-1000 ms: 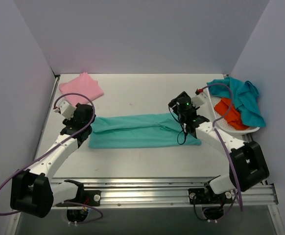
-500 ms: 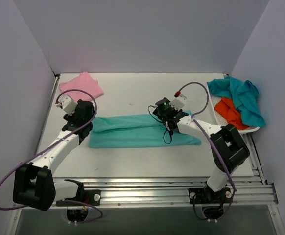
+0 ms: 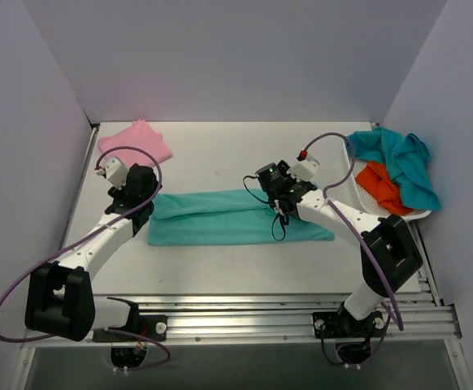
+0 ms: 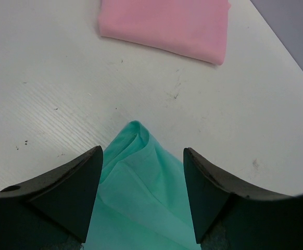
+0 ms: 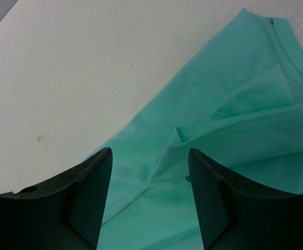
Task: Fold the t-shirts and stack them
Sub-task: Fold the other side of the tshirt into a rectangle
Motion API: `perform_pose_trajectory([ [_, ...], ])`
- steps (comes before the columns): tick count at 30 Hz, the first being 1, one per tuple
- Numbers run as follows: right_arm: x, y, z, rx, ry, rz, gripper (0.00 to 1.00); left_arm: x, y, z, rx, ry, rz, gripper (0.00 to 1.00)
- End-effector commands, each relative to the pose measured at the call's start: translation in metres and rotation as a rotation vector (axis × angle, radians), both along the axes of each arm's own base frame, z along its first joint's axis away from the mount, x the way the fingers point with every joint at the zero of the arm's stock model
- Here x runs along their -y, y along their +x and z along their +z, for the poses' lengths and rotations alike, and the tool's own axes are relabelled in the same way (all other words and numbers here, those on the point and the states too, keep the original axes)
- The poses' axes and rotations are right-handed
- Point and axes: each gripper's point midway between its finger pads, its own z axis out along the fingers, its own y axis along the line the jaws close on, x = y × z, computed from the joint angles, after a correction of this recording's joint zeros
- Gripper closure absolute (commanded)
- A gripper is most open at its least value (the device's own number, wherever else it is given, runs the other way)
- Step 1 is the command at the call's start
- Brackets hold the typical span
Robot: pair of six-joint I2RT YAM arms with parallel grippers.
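Note:
A light sea-green t-shirt lies folded into a long band across the middle of the table. My left gripper is open over its far left corner. My right gripper is open over its far edge, right of the middle, above a folded sleeve. A folded pink t-shirt lies at the far left and shows in the left wrist view. A darker teal t-shirt and an orange one lie heaped at the right.
A white tray at the right edge holds the teal and orange shirts. Pale walls close in the table on three sides. A metal rail runs along the near edge.
My right gripper has moved slightly left along the green shirt's far edge, staying right of its middle. My left gripper has shifted slightly toward the far left corner.

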Motion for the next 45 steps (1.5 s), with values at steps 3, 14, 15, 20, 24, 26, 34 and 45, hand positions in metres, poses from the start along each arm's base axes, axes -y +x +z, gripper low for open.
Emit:
perform_pose_trajectory([
  [3,0.015,-0.001,0.008,0.007,-0.04,-0.053,0.44,0.001,0.011,0.017,0.061,-0.01,-0.011,0.28],
  [14,0.005,-0.008,-0.034,-0.068,-0.027,-0.017,0.44,0.004,0.016,0.007,0.044,-0.014,-0.025,0.29],
  [15,0.005,-0.007,-0.036,-0.072,-0.027,-0.017,0.44,0.004,0.016,0.006,0.042,-0.013,-0.027,0.29],
  [20,0.003,-0.007,-0.049,-0.092,-0.032,-0.009,0.44,0.003,0.017,0.002,0.039,-0.01,-0.025,0.29],
  [24,0.001,-0.004,-0.053,-0.096,-0.033,-0.005,0.45,0.003,0.019,0.001,0.036,-0.008,-0.024,0.29],
  [26,0.003,-0.003,-0.054,-0.097,-0.035,-0.007,0.45,0.003,0.019,0.0,0.032,-0.006,-0.025,0.29],
  [34,0.008,-0.001,-0.059,-0.105,-0.041,-0.015,0.47,0.002,0.019,-0.002,0.028,-0.002,-0.022,0.29],
  [45,0.028,0.002,-0.071,-0.127,-0.041,-0.046,0.55,-0.003,0.017,-0.002,0.027,0.001,-0.017,0.29],
])
